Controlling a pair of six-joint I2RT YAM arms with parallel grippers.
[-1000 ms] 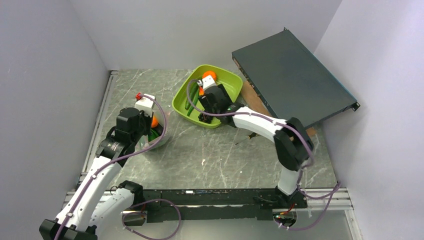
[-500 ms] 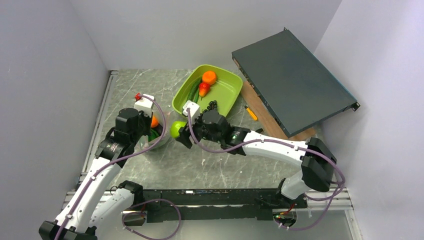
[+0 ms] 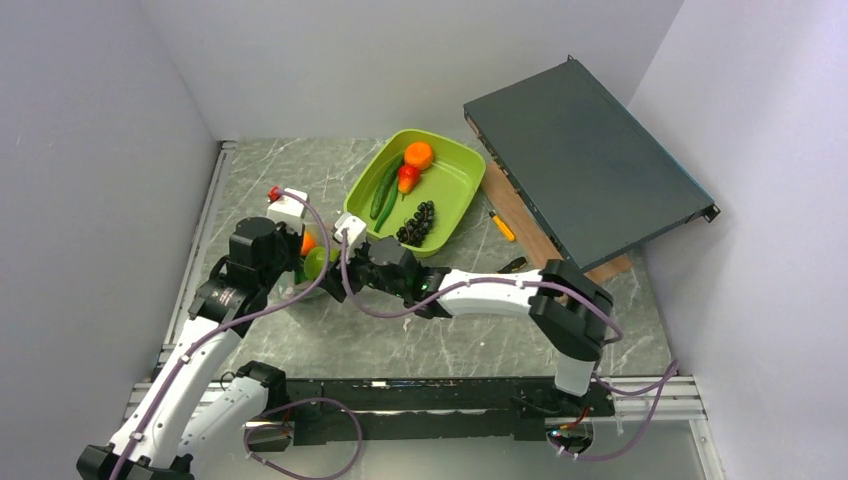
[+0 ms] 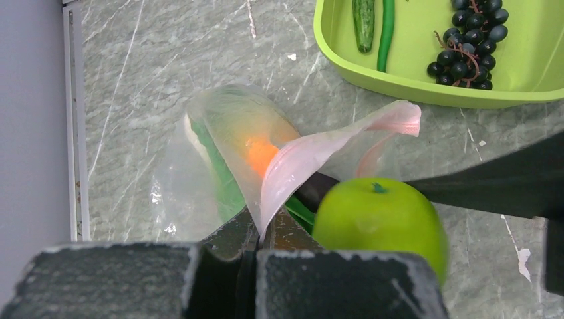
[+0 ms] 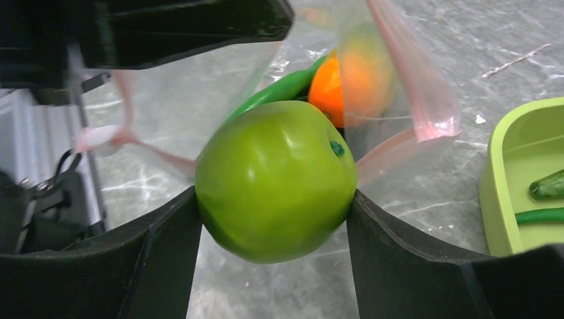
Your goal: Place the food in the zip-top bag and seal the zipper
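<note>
Since a second ago the right arm [image 3: 500, 288] has swung from the lime-green tray [image 3: 462, 155] across to the zip-top bag [image 3: 310, 288], bringing the green apple [image 3: 316, 262] with it, while the left arm [image 3: 215, 305] has stayed put. From above, the right fingers [image 3: 336, 268] hold the apple at the bag's mouth, toward the left side of the desk [image 3: 450, 330], with an orange [image 3: 309, 243] showing just beyond it. The tray stands farther back and carries a cucumber [image 3: 384, 188], a red pepper [image 3: 407, 179], an orange-coloured piece [image 3: 419, 154] and dark grapes [image 3: 417, 222]. An orange-handled screwdriver [image 3: 503, 227] lies on the desk between the tray and a tilted dark box [image 3: 590, 160].

From the left wrist, the left fingers [image 4: 229, 238] are pinched fully together on the bag's edge at the pink zipper [image 4: 312, 153], lifting one lip so the mouth gapes. Inside lie the orange, a green piece [image 4: 223, 179] and a dark rounded one [image 4: 316, 189] (too hidden to name). The apple sits right beside the raised lip. The tray's near rim, the grapes and the cucumber fill the top of the view.

From the right wrist, the right fingers stand wide apart, one pressed to each side of the apple, clamping it above the desk. Beyond it the bag gapes, with the pink strip curving away on both sides and the orange and green piece behind the plastic. Whether the apple has crossed the mouth cannot be told. A corner of the tray shows at the right edge.
</note>
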